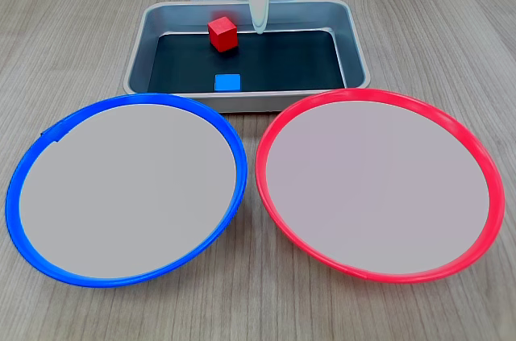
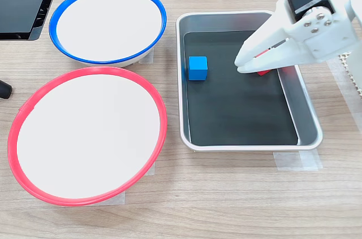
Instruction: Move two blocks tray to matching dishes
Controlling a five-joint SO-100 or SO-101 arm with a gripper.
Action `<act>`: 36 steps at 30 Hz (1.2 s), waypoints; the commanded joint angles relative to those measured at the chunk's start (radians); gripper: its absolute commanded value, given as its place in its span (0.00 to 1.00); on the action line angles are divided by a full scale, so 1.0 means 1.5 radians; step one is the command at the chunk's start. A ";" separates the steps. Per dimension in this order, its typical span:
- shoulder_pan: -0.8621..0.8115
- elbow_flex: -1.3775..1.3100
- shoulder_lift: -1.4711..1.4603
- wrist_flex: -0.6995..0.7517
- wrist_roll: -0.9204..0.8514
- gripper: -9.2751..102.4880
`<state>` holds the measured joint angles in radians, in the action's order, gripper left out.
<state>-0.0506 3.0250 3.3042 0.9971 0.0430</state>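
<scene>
Gripper [image 2: 242,65] hangs beside the red block [image 1: 222,34] at the tray's [image 2: 308,114] back wall, jaw state unreadable, blue block [image 2: 198,68] near the front wall: risk is a finger landing on the cube's top and knocking it away.

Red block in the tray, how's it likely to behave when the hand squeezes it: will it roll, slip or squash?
The red block is a flat-faced cube, so it will probably slide rather than roll. Its sharp, even edges suggest it is rigid and should not squash. It sits turned on the tray, so the hand may twist it as it closes.
</scene>
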 commanded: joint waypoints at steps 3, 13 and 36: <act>0.005 -0.001 0.016 0.000 -0.004 0.08; 0.005 -0.001 0.016 0.000 -0.004 0.08; -0.047 -0.078 -0.109 -0.160 -0.073 0.08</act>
<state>-0.0660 2.9928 3.2122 0.8958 -0.0046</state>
